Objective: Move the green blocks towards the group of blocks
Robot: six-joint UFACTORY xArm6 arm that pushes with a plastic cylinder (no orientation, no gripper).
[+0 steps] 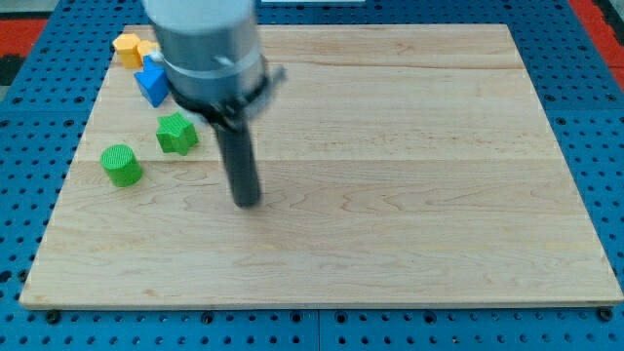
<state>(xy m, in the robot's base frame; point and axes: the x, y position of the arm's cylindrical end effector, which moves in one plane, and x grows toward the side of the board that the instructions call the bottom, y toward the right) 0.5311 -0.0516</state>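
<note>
The green cylinder (121,165) is the leftmost thing of note, sitting on the wooden board (409,175) well to the view's left of my tip (248,202) and a little toward the view's top from it. It stands apart from every other block.

Next comes the green star-shaped block (176,134), nearer to my tip than the cylinder but still clear of it, up and to the view's left of the tip. The two green blocks are near each other without touching.

Farther toward the view's top-left from my tip lies the group: a yellow block (128,47) near the board's corner, with more yellow showing just beside it, and a blue block (153,85) below that. A second patch of blue shows at the edge of the arm's grey housing (207,44), which hides part of the group, so how many blocks are there and their shapes cannot be told for certain. The blue block is the member of the group closest to the green star.

My tip is the lower end of a straight dark rod with nothing to open or close. It is moving over bare wood and touches no block. Everything lies to its left in the view; the board to its right carries only wood grain. Around the board is a blue perforated surface (39,146).
</note>
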